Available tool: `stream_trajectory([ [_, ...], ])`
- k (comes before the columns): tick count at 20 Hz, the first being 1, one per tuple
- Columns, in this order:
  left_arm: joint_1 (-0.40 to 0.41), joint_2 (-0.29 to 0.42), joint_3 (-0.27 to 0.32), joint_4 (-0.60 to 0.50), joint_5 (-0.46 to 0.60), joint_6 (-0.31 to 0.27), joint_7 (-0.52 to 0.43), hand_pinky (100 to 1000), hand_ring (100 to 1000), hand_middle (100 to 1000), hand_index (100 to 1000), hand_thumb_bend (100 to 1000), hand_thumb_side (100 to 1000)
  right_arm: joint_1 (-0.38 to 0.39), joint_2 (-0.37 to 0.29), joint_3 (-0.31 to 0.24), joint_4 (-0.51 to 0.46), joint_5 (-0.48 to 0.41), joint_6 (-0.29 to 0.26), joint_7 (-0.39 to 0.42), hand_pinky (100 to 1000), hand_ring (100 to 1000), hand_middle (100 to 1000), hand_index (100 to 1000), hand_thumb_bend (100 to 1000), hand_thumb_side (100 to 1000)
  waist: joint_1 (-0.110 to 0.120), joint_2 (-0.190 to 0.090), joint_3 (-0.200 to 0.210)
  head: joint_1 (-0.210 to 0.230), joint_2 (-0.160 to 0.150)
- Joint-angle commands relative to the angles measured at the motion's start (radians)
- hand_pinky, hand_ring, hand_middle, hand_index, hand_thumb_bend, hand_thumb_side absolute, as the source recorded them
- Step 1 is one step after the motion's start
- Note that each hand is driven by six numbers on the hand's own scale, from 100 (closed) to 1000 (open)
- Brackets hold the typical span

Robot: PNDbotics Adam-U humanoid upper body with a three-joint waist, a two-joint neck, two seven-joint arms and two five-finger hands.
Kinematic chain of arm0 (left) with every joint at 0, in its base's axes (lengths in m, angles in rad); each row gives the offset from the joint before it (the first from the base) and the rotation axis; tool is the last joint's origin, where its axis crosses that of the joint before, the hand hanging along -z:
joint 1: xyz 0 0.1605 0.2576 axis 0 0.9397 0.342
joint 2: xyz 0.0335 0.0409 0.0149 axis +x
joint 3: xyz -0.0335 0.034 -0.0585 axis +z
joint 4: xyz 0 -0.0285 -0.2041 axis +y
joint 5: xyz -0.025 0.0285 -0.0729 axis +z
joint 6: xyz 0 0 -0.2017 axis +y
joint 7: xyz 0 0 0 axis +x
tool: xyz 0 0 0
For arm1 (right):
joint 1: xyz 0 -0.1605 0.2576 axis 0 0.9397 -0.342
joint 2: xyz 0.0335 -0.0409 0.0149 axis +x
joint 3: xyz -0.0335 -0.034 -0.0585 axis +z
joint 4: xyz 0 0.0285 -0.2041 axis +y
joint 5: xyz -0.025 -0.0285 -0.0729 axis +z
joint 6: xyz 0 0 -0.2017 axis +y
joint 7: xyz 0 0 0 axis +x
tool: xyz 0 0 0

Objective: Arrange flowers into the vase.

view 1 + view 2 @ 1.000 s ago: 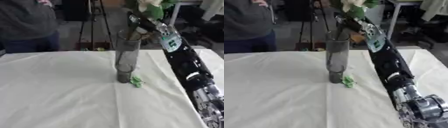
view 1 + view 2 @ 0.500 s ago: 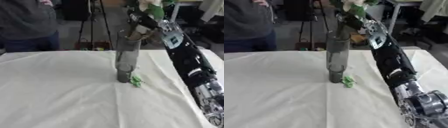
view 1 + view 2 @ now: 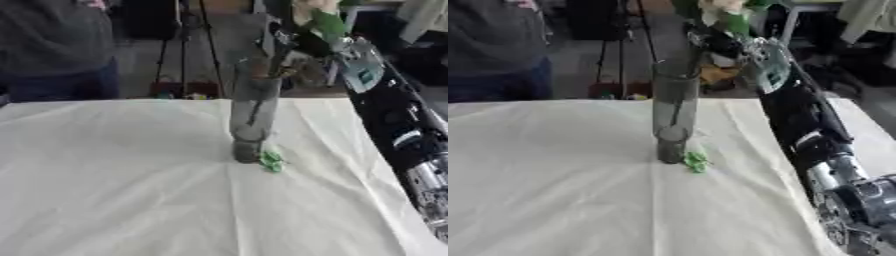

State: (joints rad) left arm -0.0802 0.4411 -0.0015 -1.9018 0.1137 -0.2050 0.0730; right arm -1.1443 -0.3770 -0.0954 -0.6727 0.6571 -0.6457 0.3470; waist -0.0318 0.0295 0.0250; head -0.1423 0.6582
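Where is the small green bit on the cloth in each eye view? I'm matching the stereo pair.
Left eye view: the green bit lies on the white cloth, right of centre, at the right of the vase foot.
Right eye view: the same bit shows near centre, again by the vase foot on its right.
Shared landmark: the tall grey vase.

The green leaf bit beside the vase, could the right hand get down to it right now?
Probably not straight away: the right hand is up over the vase, curled round the flower. The green leaf bit lies uncovered on the white cloth.
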Motion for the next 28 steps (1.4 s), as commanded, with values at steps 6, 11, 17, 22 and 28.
stream_trajectory([
  [6,-0.006,0.029,0.01,-0.013,-0.002,-0.002,0.002,811,787,755,743,466,773,-0.012,-0.021,0.014,0.005,-0.014,-0.017,0.032,487,580,391,465,100,1000,0.006,-0.013,0.0,0.001,0.002],
  [11,-0.007,0.027,0.008,-0.012,-0.002,-0.002,0.0,812,787,755,742,464,775,-0.011,-0.013,0.022,0.017,0.002,-0.031,0.046,529,607,436,510,100,1000,0.006,-0.01,0.002,0.0,0.004],
  [17,-0.007,0.027,0.009,-0.012,-0.002,-0.003,0.0,812,787,755,743,464,775,-0.008,-0.009,0.028,0.026,0.028,-0.044,0.07,704,712,572,613,100,1000,0.006,-0.01,0.003,-0.001,0.004],
  [22,-0.007,0.027,0.008,-0.012,-0.001,-0.002,-0.001,812,787,755,743,463,775,-0.007,-0.007,0.029,0.028,0.043,-0.06,0.087,874,801,699,702,100,1000,0.006,-0.011,0.003,-0.002,0.003],
  [28,-0.007,0.027,0.008,-0.011,-0.002,-0.003,-0.001,812,787,755,743,462,775,-0.006,-0.009,0.031,0.037,0.063,-0.069,0.125,941,865,791,789,100,1000,0.005,-0.011,0.005,-0.005,0.002],
])
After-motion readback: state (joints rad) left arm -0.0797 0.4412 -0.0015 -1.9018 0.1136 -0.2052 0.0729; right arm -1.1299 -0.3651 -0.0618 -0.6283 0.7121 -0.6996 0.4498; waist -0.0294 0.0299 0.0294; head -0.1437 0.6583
